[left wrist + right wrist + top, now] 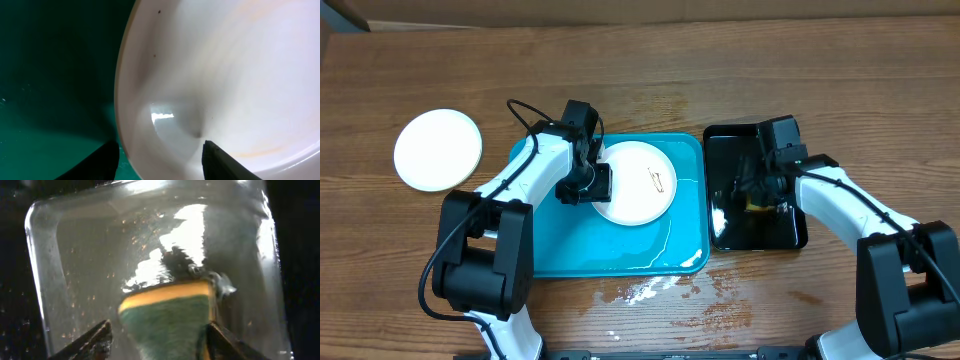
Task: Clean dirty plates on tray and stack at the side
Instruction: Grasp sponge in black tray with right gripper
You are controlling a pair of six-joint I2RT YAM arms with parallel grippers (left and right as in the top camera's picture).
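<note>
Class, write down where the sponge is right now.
Overhead view: the sponge lies in the black tray on the right side, just right of the blue tray, between the fingers of the right claw.

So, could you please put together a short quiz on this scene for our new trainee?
1. True or false: the left fingers straddle the rim of the white plate lying in the turquoise tray.
2. What sits between the right fingers, in the black tray? A) a plate B) a yellow and green sponge C) a cloth
3. Where does the other white plate lie?

Key
1. True.
2. B.
3. On the wooden table, left of the turquoise tray.
</note>
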